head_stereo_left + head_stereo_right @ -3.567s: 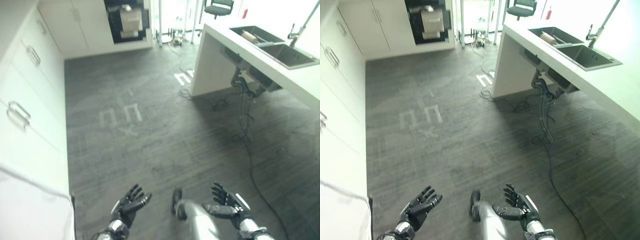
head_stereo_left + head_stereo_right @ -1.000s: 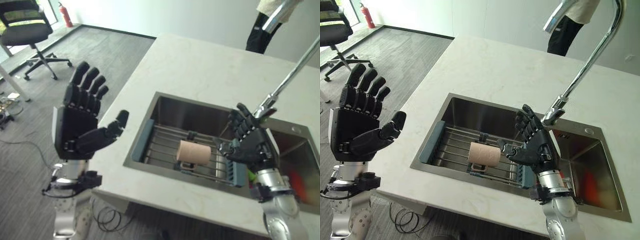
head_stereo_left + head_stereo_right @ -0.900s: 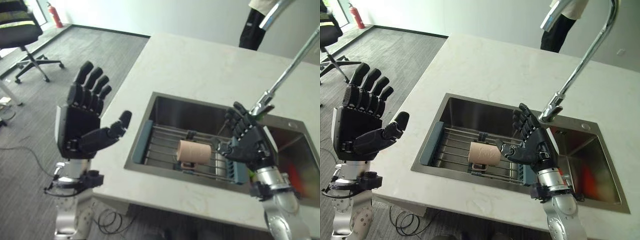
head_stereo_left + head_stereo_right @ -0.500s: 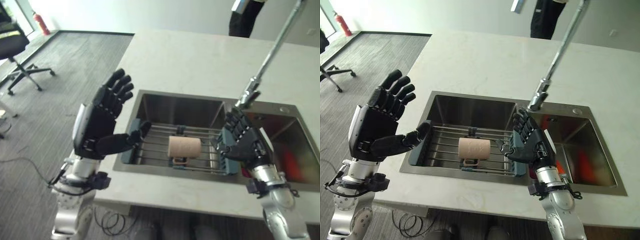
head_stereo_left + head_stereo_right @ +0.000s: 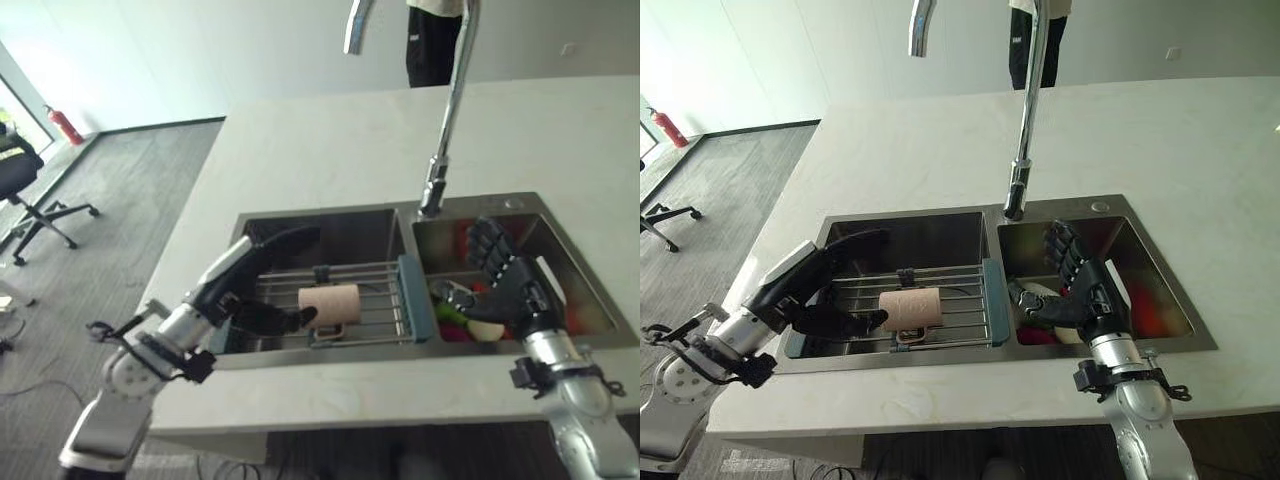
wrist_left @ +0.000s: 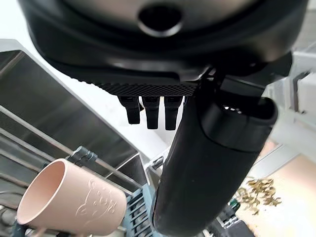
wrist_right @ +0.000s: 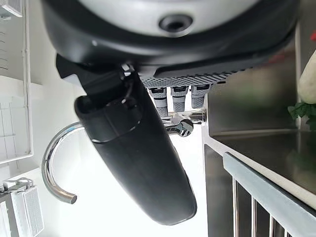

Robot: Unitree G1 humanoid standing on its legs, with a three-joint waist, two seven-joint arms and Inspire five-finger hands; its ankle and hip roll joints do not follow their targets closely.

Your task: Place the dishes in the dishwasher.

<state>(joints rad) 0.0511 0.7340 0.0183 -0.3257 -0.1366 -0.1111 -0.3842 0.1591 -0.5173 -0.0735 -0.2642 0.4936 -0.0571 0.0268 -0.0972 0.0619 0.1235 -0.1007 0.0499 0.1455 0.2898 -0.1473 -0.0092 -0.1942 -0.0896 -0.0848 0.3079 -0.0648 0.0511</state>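
The pink mug lies on its side on the wire rack in the sink's left basin — rigid, light, likely breakable. The left robot hand is spread beside it, the right robot hand spread over the other basin. Gripping round the body looks the best hold.

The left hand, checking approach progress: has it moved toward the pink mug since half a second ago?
Yes. The left hand has moved over the sink, beside the pink mug.
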